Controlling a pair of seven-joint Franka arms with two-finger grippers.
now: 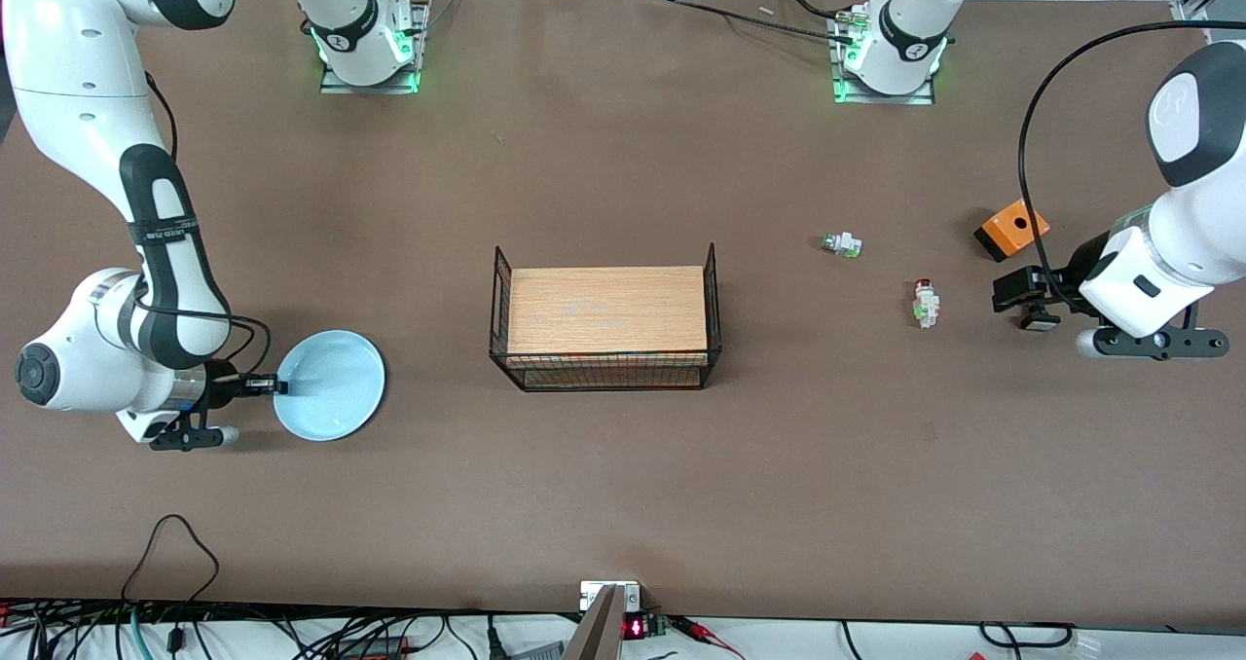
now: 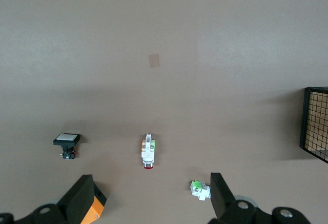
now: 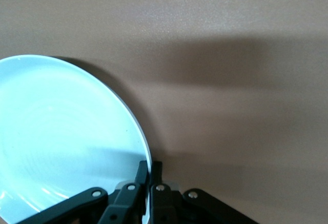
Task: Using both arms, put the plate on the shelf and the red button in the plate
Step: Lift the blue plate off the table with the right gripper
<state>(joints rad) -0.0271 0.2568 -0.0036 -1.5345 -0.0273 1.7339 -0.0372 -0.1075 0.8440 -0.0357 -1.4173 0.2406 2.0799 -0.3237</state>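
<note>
**Plate pinched at the rim, button waits**

The plate [image 1: 331, 385] lies toward the right arm's end of the table, its rim clamped by the right gripper [image 1: 261, 384]. Lifting level should keep that thin hold from slipping. The left gripper [image 1: 1024, 300], jaws spread, hovers near the red button [image 1: 925, 303]. The right wrist view shows the fingers [image 3: 141, 178] straddling the rim.

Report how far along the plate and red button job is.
Done: nothing is placed yet. In hand: the right gripper is shut on the rim of the plate, which lies at the right arm's end of the table. Left: the red button lies untouched on the table while the open left gripper hovers above it. The wire basket holds neither item.
</note>
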